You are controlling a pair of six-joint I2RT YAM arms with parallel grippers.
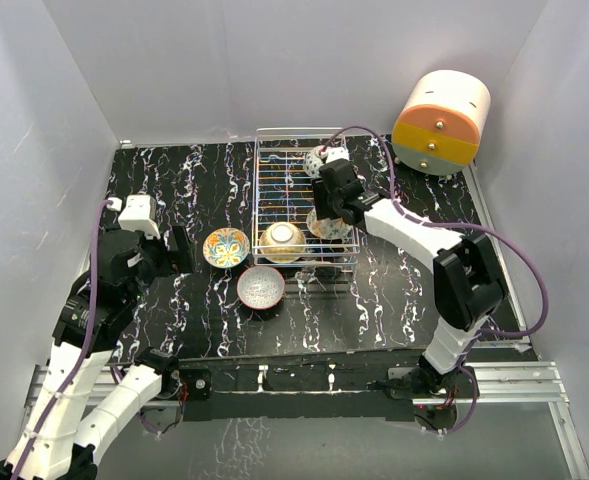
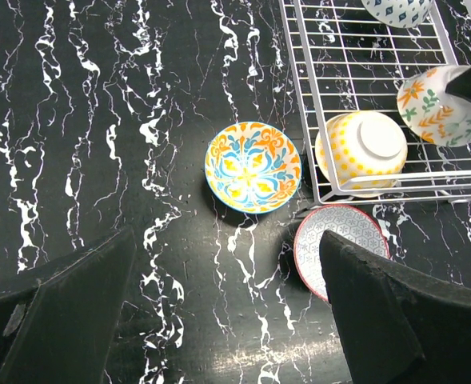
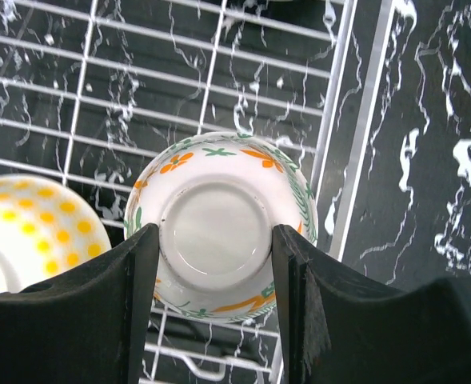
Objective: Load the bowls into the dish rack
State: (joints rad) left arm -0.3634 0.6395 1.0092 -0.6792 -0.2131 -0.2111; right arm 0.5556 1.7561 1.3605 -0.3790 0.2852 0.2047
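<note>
Here our right end effector [image 3: 215, 240] grips the upturned white ceramic bowl with orange flowers [image 3: 227, 172] by its foot, at the near right corner of the silver wire dish rack [image 1: 274, 170]. Our left end effector [image 2: 227, 240] hangs wide, holding nothing, above the black marbled bench [image 1: 174, 190].

Table [image 1: 174, 190]: black marble-look top w/ white veins, smooth, glossy. Rack [image 1: 269, 175]: thin metal wire, silvery-white, shiny. Floral bowl [image 3: 219, 232]: glazed ceramic, glossy; its base looked smooth & pale. Dotted bowl [image 2: 361, 150], red-rimmed bowl [image 2: 339, 220] & blue-orange bowl [image 2: 253, 166]: same glazed ceramic, slick sheen. R fingers [image 3: 75, 320]: black plastic, matt, slightly grainy. Cabinet [image 1: 440, 120] by table's far R corner: smooth cream & orange shell, prob. plastic, satin. Rail [image 1: 534, 378] along near edge: bare silvery metal, dull sheen.
</note>
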